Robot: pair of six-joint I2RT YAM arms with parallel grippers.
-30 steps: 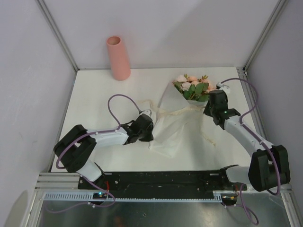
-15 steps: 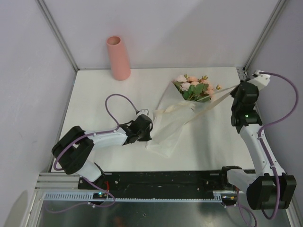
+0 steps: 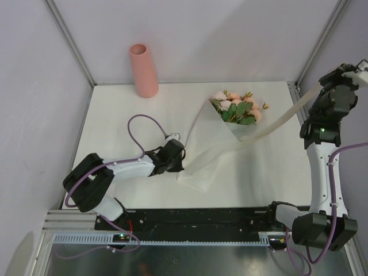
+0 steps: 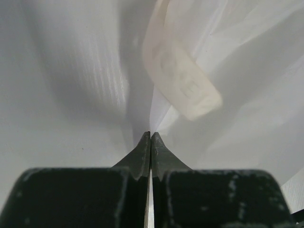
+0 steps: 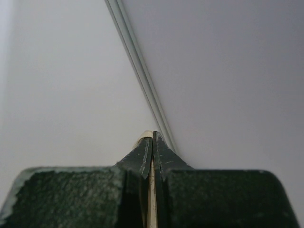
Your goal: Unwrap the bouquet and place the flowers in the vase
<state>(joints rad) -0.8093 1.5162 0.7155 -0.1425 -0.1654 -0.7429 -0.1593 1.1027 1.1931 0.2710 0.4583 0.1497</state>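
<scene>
Currently: left gripper [image 4: 150, 137] pinched tight on the paper cone [image 3: 202, 161], low on the surface [image 3: 126, 121]. Right gripper [image 5: 152, 137] is up by the right wall, clamped on the ribbon [image 3: 276, 122], which runs taut to the bouquet [image 3: 224, 127]. Bouquet lies mid-surface, flowers [image 3: 236, 106] toward the back. Vase [image 3: 144, 70] upright at the far-left corner, well apart.

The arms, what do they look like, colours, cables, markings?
The left arm and right arm have white links and chunky black joints. A purple cable runs along each. The right arm carries a small green light. The left gripper and right gripper have dark, tapered fingers.
</scene>
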